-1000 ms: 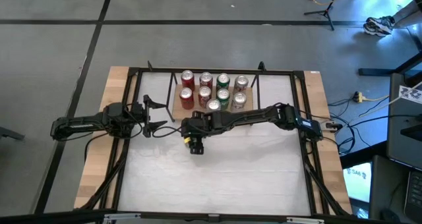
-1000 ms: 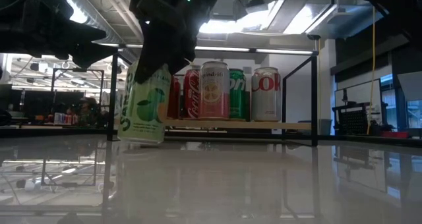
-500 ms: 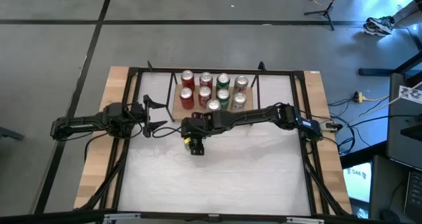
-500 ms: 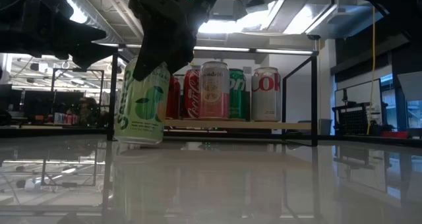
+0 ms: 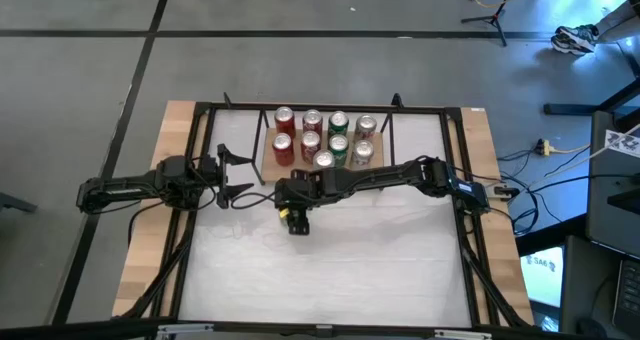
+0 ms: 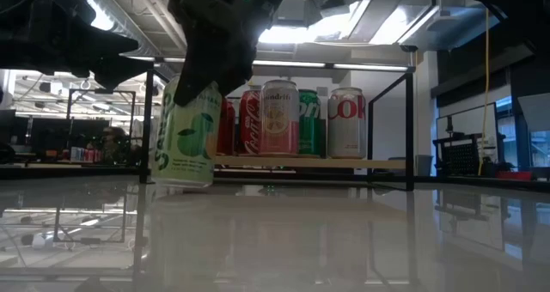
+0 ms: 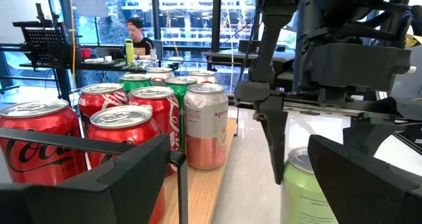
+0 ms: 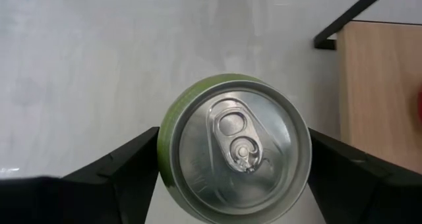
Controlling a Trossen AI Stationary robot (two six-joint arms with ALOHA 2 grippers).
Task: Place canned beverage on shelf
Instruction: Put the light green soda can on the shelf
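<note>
A green can (image 6: pixel 185 137) is in my right gripper (image 5: pixel 295 216), just in front of the shelf's left part. It also shows in the right wrist view (image 8: pixel 234 145) and the left wrist view (image 7: pixel 306 184). The shelf (image 5: pixel 268 170) is a light-wood board in a black wire frame at the table's far middle. Several cans (image 5: pixel 322 138) stand on it, red, pink, green and silver. My left gripper (image 5: pixel 236 176) is open and empty, to the left of the shelf and the green can. My right gripper pinches the green can between its two fingers (image 8: pixel 132 168), on opposite sides of its wall just below the top rim (image 8: pixel 165 128). The fingers come from above, pointing down. The can is nearly upright, slightly tilted. I cannot tell whether its bottom (image 6: pixel 180 184) touches the table.
The black frame (image 5: pixel 330 108) runs around the white table top, with wooden strips (image 5: pixel 150 230) at both sides. Open table (image 5: pixel 330 270) lies toward the near edge. A person (image 7: pixel 137 33) sits in the room beyond the table.
</note>
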